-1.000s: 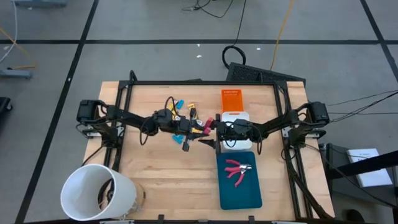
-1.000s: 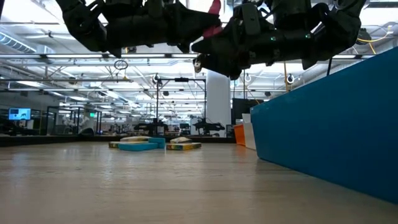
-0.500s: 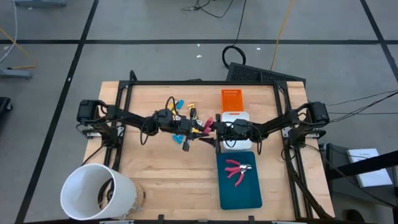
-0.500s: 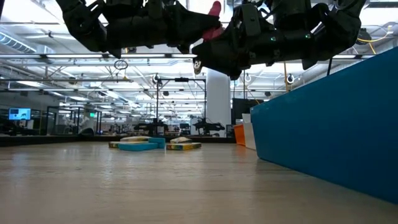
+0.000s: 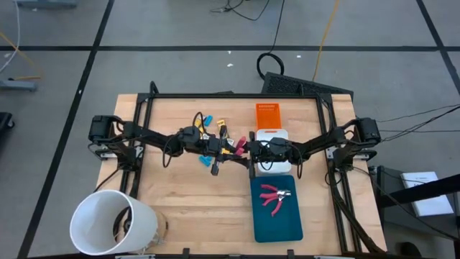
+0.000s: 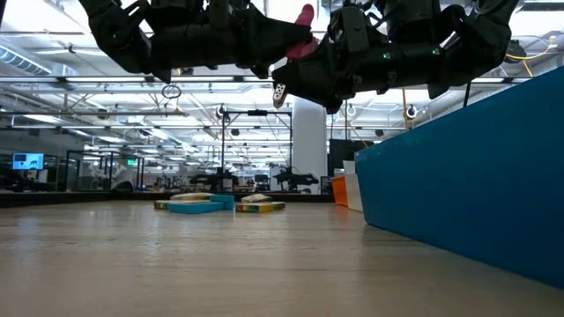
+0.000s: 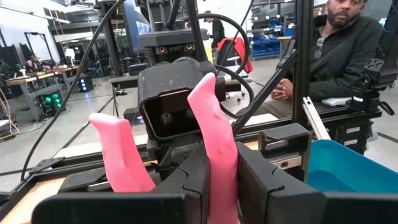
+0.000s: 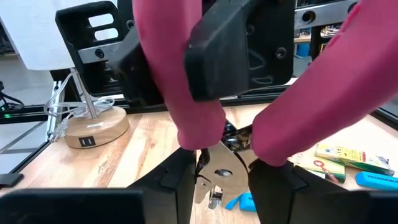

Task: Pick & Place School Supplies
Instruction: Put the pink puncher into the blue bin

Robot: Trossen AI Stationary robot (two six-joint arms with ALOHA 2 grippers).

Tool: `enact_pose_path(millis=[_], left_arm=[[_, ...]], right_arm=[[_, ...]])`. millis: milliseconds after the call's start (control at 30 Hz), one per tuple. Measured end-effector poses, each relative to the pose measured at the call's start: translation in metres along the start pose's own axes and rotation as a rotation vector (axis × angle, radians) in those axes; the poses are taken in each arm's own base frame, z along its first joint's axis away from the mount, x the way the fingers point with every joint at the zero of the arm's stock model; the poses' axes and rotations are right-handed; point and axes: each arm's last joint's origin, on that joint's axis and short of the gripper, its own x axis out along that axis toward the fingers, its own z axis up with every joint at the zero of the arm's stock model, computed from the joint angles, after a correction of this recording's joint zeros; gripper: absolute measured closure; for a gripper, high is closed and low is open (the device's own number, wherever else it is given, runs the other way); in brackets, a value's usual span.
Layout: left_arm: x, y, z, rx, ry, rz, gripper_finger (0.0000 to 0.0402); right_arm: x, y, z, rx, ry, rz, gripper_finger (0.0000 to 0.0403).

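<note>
A pink-handled scissor-like tool (image 5: pixel 234 149) hangs above the table's middle, between my two grippers, which meet there level and tip to tip. My left gripper (image 5: pixel 226 150) comes from the table's left and is shut on one pink handle (image 7: pixel 214 155); the other handle (image 7: pixel 118 152) sticks out free. My right gripper (image 5: pixel 247 150) comes from the right and is shut on the tool's metal head (image 8: pixel 221 168). Small light-blue pieces (image 5: pixel 209 160) and yellow-orange pieces (image 5: pixel 215 126) lie on the table under and beyond the grippers. My left gripper pinches one pink handle (image 7: pixel 217 186) between its two fingers, level, from the table's left, the handle running on past the fingertips. The tool is lifted clear of the table. My right gripper has its two fingers (image 8: pixel 184 177) on either side of the metal head (image 8: pixel 219 175), just below where the handles join, level from the table's right. The pink handles (image 8: pixel 311 99) rise away from it toward the left gripper.
A teal tray (image 5: pixel 280 223) at the near right holds another pink-handled tool (image 5: pixel 274 196). A white tray (image 5: pixel 277 167) and an orange tray (image 5: pixel 266 115) lie beyond it. A big white-shaded lamp (image 5: pixel 111 223) stands at the near left corner. A person sits off the table's right side.
My right gripper's fingers have closed in from wide apart onto the tool's metal head. Both arms have kept their place, and the tool has stayed lifted in my left gripper.
</note>
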Motion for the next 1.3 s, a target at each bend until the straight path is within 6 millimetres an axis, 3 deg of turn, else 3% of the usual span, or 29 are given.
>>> enact_pose_path(millis=[367, 800, 933, 1067, 1300], left_arm=[[-0.0001, -0.0001, -0.0006, 0.000, 0.008, -0.001, 0.0346], [-0.0002, 0.0000, -0.0012, -0.035, 0.013, 0.000, 0.0295], [-0.0003, 0.0021, -0.0011, -0.106, 0.015, 0.097, 0.0284], [-0.0004, 0.0033, -0.0013, -0.132, 0.018, 0.149, 0.0253], [-0.0004, 0.0031, -0.0010, -0.160, 0.011, 0.145, 0.0159]], right_arm=[[0.0000, 0.0000, -0.0001, -0.015, 0.001, 0.000, 0.0290], [0.0000, -0.0001, -0.0012, -0.023, 0.012, 0.000, 0.0296], [-0.0001, -0.0006, -0.0008, -0.021, 0.011, -0.008, 0.0298], [-0.0002, -0.0014, -0.0009, -0.019, 0.011, -0.020, 0.0294], [-0.0002, -0.0040, -0.0043, -0.019, 0.046, -0.018, 0.0299]])
